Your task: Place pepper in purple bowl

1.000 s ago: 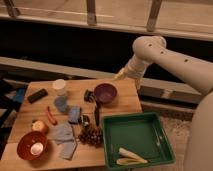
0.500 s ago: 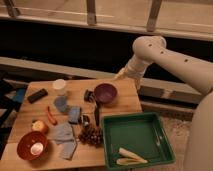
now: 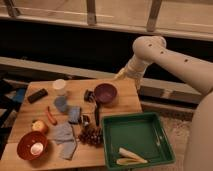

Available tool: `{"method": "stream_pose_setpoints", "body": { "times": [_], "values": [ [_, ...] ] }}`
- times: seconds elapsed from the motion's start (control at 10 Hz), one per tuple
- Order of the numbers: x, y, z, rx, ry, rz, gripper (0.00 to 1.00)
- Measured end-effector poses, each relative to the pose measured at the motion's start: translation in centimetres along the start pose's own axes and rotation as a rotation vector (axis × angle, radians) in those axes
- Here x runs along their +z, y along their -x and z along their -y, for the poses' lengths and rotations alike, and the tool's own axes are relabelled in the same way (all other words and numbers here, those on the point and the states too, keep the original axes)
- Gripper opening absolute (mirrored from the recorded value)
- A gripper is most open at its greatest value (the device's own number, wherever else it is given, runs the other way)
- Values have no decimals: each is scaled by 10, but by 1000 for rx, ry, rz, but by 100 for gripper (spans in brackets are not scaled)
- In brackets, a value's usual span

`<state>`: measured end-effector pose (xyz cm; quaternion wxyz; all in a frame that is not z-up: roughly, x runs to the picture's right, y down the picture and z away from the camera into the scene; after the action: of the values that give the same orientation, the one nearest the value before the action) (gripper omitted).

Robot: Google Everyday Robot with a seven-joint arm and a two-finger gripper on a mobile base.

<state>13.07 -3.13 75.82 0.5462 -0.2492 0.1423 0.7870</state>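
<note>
The pepper (image 3: 51, 115), small, slender and red-orange, lies on the left part of the wooden table (image 3: 125, 102). The purple bowl (image 3: 105, 93) stands upright at the table's far middle-right, and I see nothing in it. My gripper (image 3: 120, 75) hangs at the end of the white arm (image 3: 165, 52), well above the table's far edge, behind and to the right of the purple bowl. It is well away from the pepper and holds nothing that I can see.
A red-orange bowl (image 3: 26, 141) holding a pale object stands front left, with a round apple-like fruit (image 3: 39, 126) behind it. A white cup (image 3: 60, 86), black block (image 3: 37, 95), blue cup (image 3: 61, 104), blue cloths (image 3: 65, 135) and grapes (image 3: 90, 135) are on the table. A green tray (image 3: 137, 137) sits front right.
</note>
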Motion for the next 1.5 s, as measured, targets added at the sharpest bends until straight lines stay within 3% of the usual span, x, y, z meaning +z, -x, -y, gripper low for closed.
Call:
{"method": "stream_pose_setpoints", "body": {
  "times": [1.1, 1.3, 1.5],
  "values": [
    [-1, 1, -2, -9, 4, -2, 80],
    [2, -2, -15, -44, 18, -8, 80],
    [15, -9, -55, -103, 58, -2, 80]
  ]
}}
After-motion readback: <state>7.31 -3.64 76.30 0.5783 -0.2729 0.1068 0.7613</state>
